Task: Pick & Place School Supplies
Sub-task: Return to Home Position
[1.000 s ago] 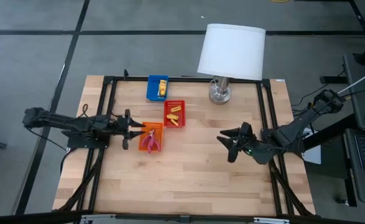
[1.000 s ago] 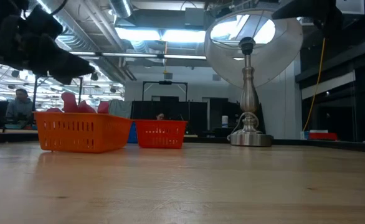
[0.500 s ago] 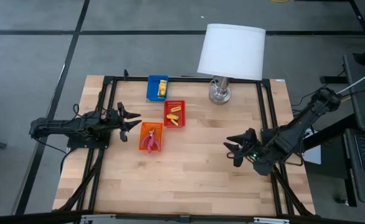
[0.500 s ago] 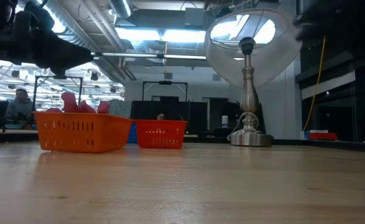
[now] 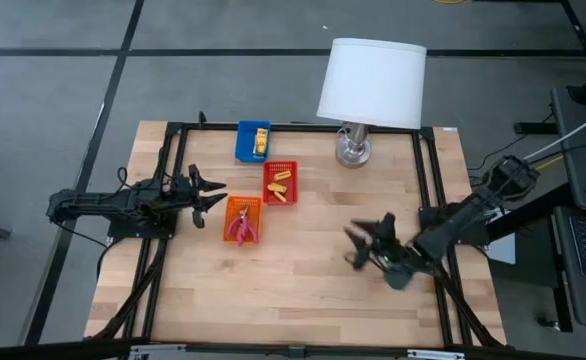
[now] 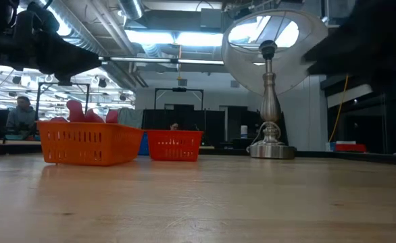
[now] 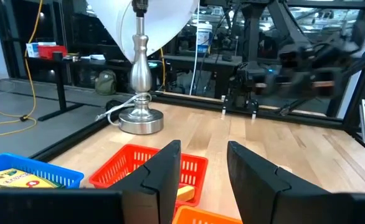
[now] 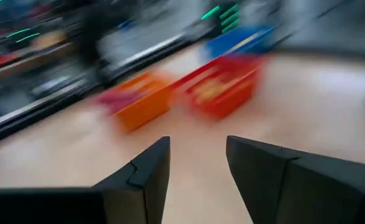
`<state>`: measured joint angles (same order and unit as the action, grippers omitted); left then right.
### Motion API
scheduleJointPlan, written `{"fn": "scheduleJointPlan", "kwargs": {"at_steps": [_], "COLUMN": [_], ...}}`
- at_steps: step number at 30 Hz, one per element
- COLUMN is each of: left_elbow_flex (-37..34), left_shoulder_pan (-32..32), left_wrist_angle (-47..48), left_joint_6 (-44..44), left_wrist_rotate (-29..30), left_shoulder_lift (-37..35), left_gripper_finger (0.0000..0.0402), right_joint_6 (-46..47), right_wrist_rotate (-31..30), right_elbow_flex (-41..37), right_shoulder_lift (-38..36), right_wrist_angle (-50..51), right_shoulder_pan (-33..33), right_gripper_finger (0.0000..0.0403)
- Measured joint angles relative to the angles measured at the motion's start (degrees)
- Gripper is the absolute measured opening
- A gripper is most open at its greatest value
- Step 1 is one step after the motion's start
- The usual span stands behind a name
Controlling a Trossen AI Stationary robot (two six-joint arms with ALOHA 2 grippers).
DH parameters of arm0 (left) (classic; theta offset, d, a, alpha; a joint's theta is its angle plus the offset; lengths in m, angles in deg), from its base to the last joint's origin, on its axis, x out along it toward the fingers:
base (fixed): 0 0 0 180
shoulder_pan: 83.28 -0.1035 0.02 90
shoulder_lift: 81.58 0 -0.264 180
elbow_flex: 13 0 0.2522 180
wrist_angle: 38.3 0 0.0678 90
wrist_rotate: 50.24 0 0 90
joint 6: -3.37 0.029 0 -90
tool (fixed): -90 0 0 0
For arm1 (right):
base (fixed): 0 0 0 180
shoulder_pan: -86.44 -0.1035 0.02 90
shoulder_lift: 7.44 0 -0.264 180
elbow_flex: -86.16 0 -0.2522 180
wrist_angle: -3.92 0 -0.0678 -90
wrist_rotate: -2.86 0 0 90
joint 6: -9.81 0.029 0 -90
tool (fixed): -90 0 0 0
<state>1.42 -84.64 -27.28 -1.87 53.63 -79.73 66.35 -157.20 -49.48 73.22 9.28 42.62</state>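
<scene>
Your left hand [image 5: 216, 196] hovers released, fingers apart, just beside the orange tray [image 5: 229, 215] on its left side. Your right hand [image 5: 357, 247], also released, hangs over bare worktop [image 5: 273, 290] toward the right edge. The pliers [image 5: 241, 227] lie in the orange tray, long axis running far-to-near. The packets [image 5: 281, 178] lie aslant in the red tray [image 5: 280, 163].

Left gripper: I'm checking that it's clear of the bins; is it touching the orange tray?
Apart. The low view shows the left gripper hanging above the orange tray, with background visible between them.
</scene>
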Motion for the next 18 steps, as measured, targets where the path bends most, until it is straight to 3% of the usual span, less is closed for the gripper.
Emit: {"fn": "scheduleJointPlan", "kwargs": {"at_steps": [4,9,11,13,16,18], "left_elbow_flex": [0.0,0.0,0.0,0.0,0.0,0.0], "left_shoulder_pan": [0.0,0.0,0.0,0.0,0.0,0.0], "left_wrist_angle": [0.0,0.0,0.0,0.0,0.0,0.0], "left_joint_6": [0.0,0.0,0.0,0.0,0.0,0.0], "left_wrist_rotate": [0.0,0.0,0.0,0.0,0.0,0.0], "left_shoulder_lift": [0.0,0.0,0.0,0.0,0.0,0.0], "left_gripper_finger": [0.0127,0.0127,0.0127,0.0127,0.0127,0.0127], "right_joint_6": [-3.6,-8.6,-16.5,-27.8,-46.1,-51.6], "right_wrist_rotate": [-8.2,-7.0,-2.1,5.3,26.3,35.3], "right_elbow_flex": [-2.6,-7.2,-9.3,-12.3,-18.5,-21.9], "right_shoulder_lift": [0.7,-0.2,-0.2,-0.2,-0.1,-0.2], "right_wrist_angle": [-0.3,-5.7,-12.8,-26.1,-52.9,-65.2], "right_shoulder_pan": [8.2,16.6,18.7,20.5,24.5,27.7], "right_gripper_finger": [0.0164,0.0164,0.0164,0.0164,0.0165,0.0164]}}
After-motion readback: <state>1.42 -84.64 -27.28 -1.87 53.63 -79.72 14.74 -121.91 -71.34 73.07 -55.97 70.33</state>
